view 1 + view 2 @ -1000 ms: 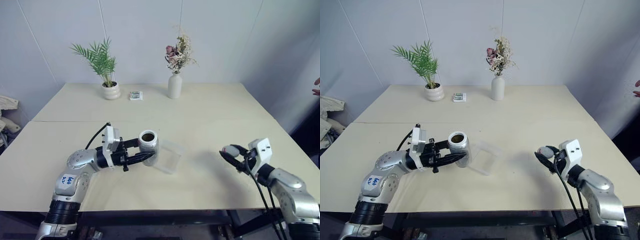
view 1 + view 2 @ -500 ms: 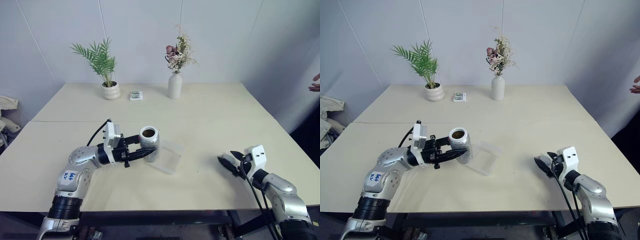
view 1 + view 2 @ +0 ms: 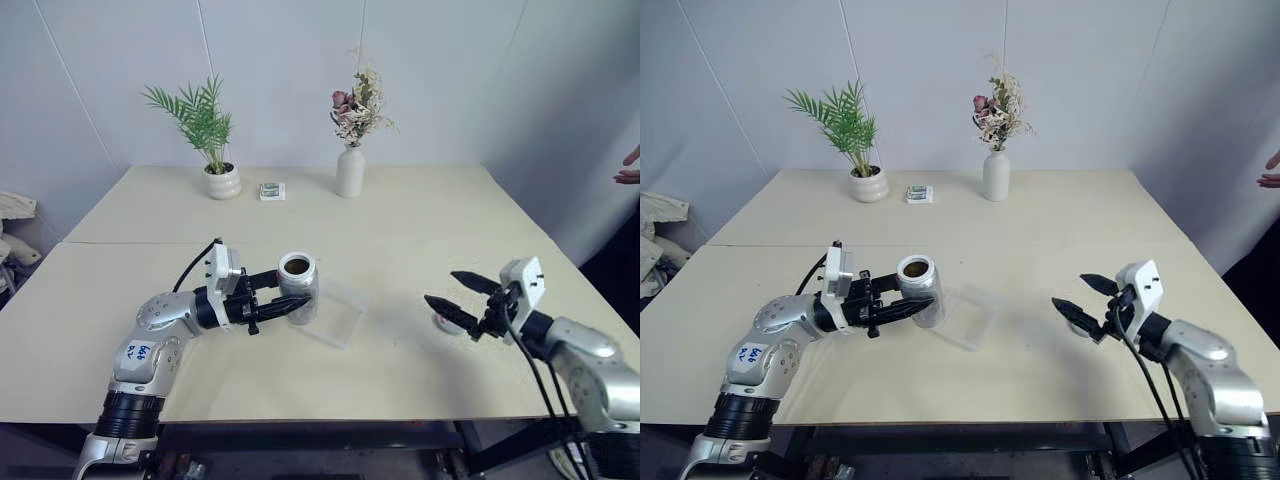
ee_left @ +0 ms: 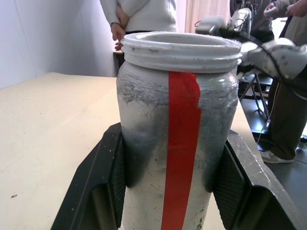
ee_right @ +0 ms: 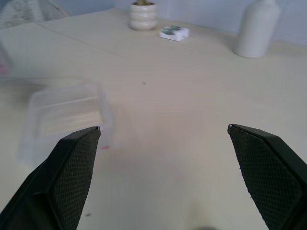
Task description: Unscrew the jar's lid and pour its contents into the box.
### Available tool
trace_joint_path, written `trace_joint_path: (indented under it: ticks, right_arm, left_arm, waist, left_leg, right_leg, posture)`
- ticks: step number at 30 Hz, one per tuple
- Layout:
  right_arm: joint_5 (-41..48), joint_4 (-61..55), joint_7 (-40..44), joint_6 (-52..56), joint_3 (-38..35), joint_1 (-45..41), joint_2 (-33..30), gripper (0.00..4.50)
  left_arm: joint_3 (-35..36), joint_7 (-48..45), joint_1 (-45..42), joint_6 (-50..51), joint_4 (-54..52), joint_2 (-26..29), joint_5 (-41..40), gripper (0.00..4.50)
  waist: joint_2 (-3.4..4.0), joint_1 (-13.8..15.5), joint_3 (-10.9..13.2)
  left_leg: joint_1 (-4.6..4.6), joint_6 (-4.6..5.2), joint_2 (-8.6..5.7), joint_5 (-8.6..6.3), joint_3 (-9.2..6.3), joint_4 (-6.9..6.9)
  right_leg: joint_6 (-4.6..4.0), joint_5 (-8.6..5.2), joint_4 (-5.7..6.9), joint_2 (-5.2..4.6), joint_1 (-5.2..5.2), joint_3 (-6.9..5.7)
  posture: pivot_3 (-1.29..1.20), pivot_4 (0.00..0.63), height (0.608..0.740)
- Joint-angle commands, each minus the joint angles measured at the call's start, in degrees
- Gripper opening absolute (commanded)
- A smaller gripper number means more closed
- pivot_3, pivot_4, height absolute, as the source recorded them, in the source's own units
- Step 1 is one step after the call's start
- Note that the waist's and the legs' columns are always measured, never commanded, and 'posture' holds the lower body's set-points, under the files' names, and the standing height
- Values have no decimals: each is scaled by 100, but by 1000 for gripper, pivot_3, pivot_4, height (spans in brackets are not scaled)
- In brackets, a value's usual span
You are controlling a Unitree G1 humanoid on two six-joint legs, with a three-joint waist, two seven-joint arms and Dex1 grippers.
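Note:
My left gripper point(image 3: 288, 292) is shut on the jar point(image 3: 298, 283), a silver-grey cylinder with a red stripe point(image 4: 180, 143), held upright above the table at centre left. The jar's mouth is uncovered and dark brown contents point(image 3: 297, 266) show inside. The clear plastic box point(image 3: 336, 312) lies on the table just right of the jar. My right gripper point(image 3: 452, 291) hangs open over the right side of the table, nothing between its fingers point(image 5: 72, 175). The grey lid point(image 3: 441, 321) lies on the table just below it.
At the back of the table point(image 3: 400, 220) stand a potted palm point(image 3: 221, 181), a small printed packet point(image 3: 271, 190) and a white flower vase point(image 3: 349, 171). A person's hand point(image 3: 630, 170) shows at the right edge, and people stand beyond the table point(image 4: 144, 14).
My right gripper went down to the table with the lid, opened and left it there, then rose and swung slightly left. The left gripper with the jar stayed still.

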Motion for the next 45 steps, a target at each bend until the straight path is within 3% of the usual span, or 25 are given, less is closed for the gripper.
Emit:
trace_joint_path:
  ticks: [1, 10, 17, 27, 31, 39, 41, 43, 45]
  right_arm:
    - [412, -676, 478, 333, -144, -239, -546, 4492]
    - [1008, -1493, 980, 643, -853, 3, -1360, 4492]
    - [1023, -1784, 886, 610, -1202, 409, -1418, 4492]
    - [1065, -1984, 509, 579, -1080, 678, -1124, 4492]
    - [1082, -2059, 393, 561, -1048, 796, -985, 4492]
    - [1163, -2078, 168, 589, -977, 834, -757, 4492]
    - [1166, -2098, 153, 592, -923, 854, -738, 4492]
    - [1157, -2081, 133, 584, -918, 881, -720, 4492]
    - [1155, -2031, 104, 573, -887, 848, -702, 4492]
  left_arm:
    - [130, -33, -117, -146, 94, 68, -24, 2062]
    - [130, -119, -355, -285, 520, 175, 89, 2062]
    - [-29, -44, -624, -432, 928, 129, 367, 2062]
    - [-380, 340, -1077, -852, 1343, -180, 1029, 2062]
    - [-566, 1033, -1535, -1566, 1748, -136, 1915, 2062]
    - [-1230, 1550, -2144, -4902, 2752, 78, 3633, 2062]
    - [-1546, 2279, -2479, -6075, 3105, 267, 4685, 2062]
    - [-2015, 3470, -2995, -7197, 3332, 571, 6334, 2062]
    - [-2452, 5049, -3558, -7496, 3567, 805, 7772, 2062]
  waist:
    - [0, -4, 0]
    - [0, 48, 0]
    - [-1, 116, 1]
    - [-1, 125, 1]
    - [-3, 143, 2]
    - [-3, 142, 2]
    - [-3, 146, 2]
    - [-13, 159, 7]
    - [-16, 168, 9]
  left_leg:
    - [0, 0, 1, 0, 0, 0]
    - [-7, 5, 0, -4, -1, 0]
    - [-6, 5, 0, -4, 1, 4]
    - [-11, 5, 0, -4, 1, 5]
    - [-11, 4, -2, -3, -2, 9]
    - [-16, 6, -4, -4, 2, 4]
    - [-17, 6, -4, -4, 2, 4]
    - [-20, 7, -5, -5, 3, 6]
    - [-23, 7, -8, -5, 5, 5]
  right_leg:
    - [0, 0, -1, 0, 0, 0]
    - [1, 0, -12, -1, -1, -2]
    - [2, 1, -13, 0, -1, -2]
    - [4, 3, -15, 0, -3, -3]
    - [7, 4, -11, 1, -2, -4]
    - [14, 8, -31, 1, -2, -1]
    - [17, 10, -33, 1, -2, -1]
    - [21, 13, -37, 1, -2, -1]
    - [27, 18, -45, 1, -2, 3]
  posture:
    - [0, 150, 740]
    - [0, 150, 740]
    - [0, 150, 740]
    - [0, 150, 740]
    - [0, 150, 740]
    - [0, 150, 740]
    - [0, 150, 740]
    - [0, 150, 740]
    - [0, 150, 740]
